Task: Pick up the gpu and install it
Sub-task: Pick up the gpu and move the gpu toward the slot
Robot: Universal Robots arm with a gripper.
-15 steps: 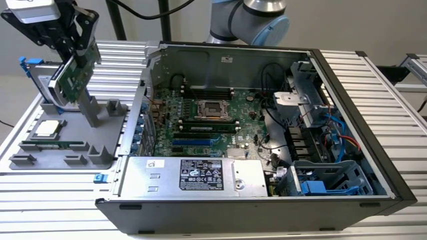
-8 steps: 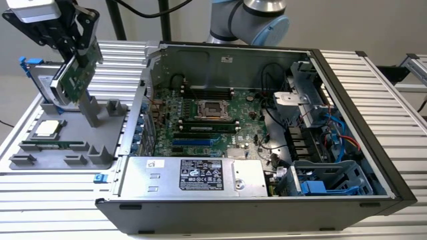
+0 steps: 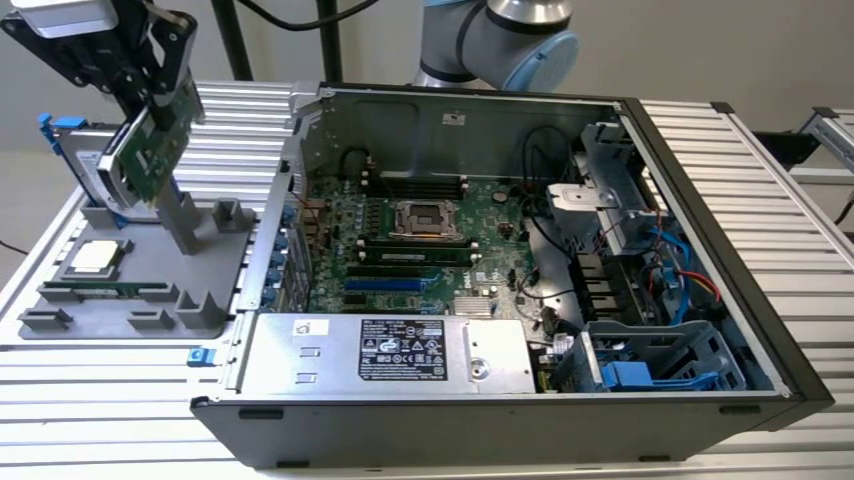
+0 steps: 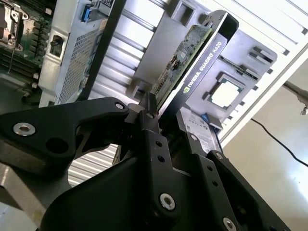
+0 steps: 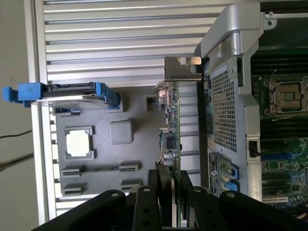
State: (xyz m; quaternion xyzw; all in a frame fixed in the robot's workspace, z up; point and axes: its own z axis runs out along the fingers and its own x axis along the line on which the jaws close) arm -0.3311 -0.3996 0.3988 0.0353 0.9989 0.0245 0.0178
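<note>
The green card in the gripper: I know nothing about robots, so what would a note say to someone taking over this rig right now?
Gripper: shut on the gpu, clamping it by one edge.
Gpu: held in the air over the grey parts tray, on the exterior view's left of the open computer case.
Done: the card is picked up.
Left: the install. The card is outside the case, not yet near the motherboard.
</note>
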